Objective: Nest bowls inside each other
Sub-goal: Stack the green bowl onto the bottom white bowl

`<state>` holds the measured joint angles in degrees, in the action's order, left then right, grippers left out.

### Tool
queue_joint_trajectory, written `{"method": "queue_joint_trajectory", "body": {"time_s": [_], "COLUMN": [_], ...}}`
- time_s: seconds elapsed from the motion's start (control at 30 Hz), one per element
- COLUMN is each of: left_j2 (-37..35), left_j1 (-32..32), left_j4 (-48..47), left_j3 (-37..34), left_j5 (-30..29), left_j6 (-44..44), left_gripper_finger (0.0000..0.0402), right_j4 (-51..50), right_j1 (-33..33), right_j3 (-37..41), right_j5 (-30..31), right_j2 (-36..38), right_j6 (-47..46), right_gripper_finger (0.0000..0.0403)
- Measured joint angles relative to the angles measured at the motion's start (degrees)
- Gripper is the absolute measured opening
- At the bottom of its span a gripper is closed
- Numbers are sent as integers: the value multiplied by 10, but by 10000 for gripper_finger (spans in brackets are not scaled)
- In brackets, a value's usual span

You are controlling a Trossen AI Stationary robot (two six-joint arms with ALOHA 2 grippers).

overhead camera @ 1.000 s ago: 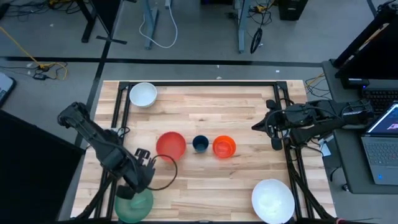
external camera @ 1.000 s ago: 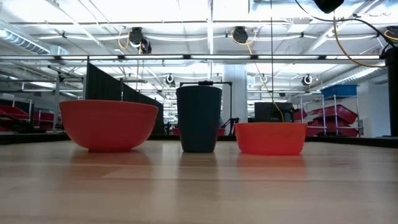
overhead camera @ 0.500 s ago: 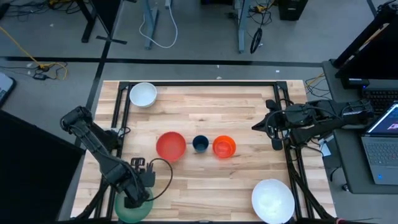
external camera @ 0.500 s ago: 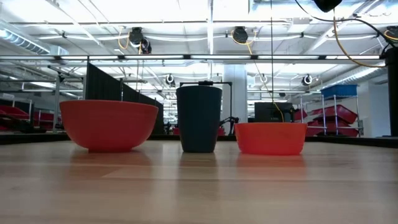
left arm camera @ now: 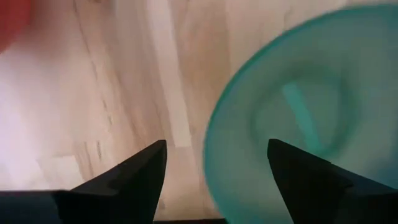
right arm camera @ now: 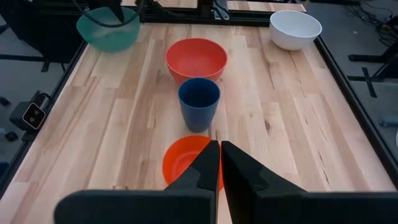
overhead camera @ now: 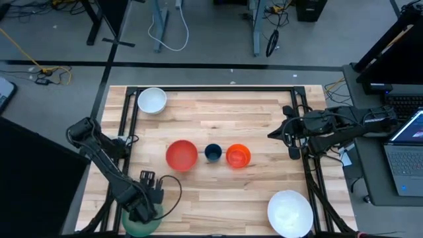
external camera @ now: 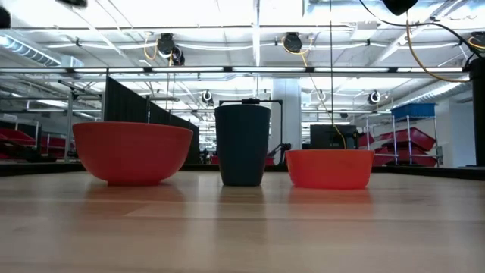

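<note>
You look straight down on the whole wooden slatted table overhead; your level table-height view shares the round red bowl with it.

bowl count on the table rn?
5. Small white bowl far left corner; red bowl, dark blue cup, orange bowl in a mid-table row; green bowl near left edge, partly under the left gripper; large white bowl near right.

open boards, one crowded row

the red bowl, the dark blue cup and the orange bowl stand in a tight row mid-table, gaps narrow. bare wood lies wide on either side of the row. remaining bowls keep to the corners; the left gripper overhangs the green bowl.
</note>
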<state>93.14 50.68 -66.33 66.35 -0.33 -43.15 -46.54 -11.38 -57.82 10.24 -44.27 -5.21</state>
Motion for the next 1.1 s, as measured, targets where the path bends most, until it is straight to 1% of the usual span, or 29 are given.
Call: {"method": "queue_joint_trajectory", "body": {"time_s": [0.13, 0.4, 0.47, 0.53, 0.6, 0.7, 1.0, 1.03, 1.1], "left_j2": [0, 0, 0, 0, 0, 0, -1, -2, -2], "left_j1": [15, 15, 14, 14, 12, 3, -21, -23, -26], "left_j4": [20, 52, 82, 103, 115, 117, 118, 118, 120], "left_j3": [-27, -73, -88, -102, -109, -116, -115, -115, -114], "left_j5": [17, 17, 20, 29, 35, 41, 39, 40, 42], "left_j6": [-11, -30, -31, -31, -31, -31, -29, -28, -28], "left_gripper_finger": [265, 265, 260, 248, 228, 186, 21, 13, 10], "right_j4": [0, 0, 0, 0, 0, 0, 0, 0, 0], "right_j1": [0, 0, 0, 0, 0, 0, 0, 0, 0], "right_j3": [0, 0, 0, 0, 0, 0, 0, 0, 0], "right_j5": [1, 1, 1, 1, 1, 1, 1, 1, 1], "right_j2": [0, 0, 0, 0, 0, 0, 0, 0, 0], "right_j6": [3, 16, 16, 16, 16, 16, 19, 19, 24], "right_gripper_finger": [0, 0, 0, 0, 0, 0, 0, 0, 0]}}
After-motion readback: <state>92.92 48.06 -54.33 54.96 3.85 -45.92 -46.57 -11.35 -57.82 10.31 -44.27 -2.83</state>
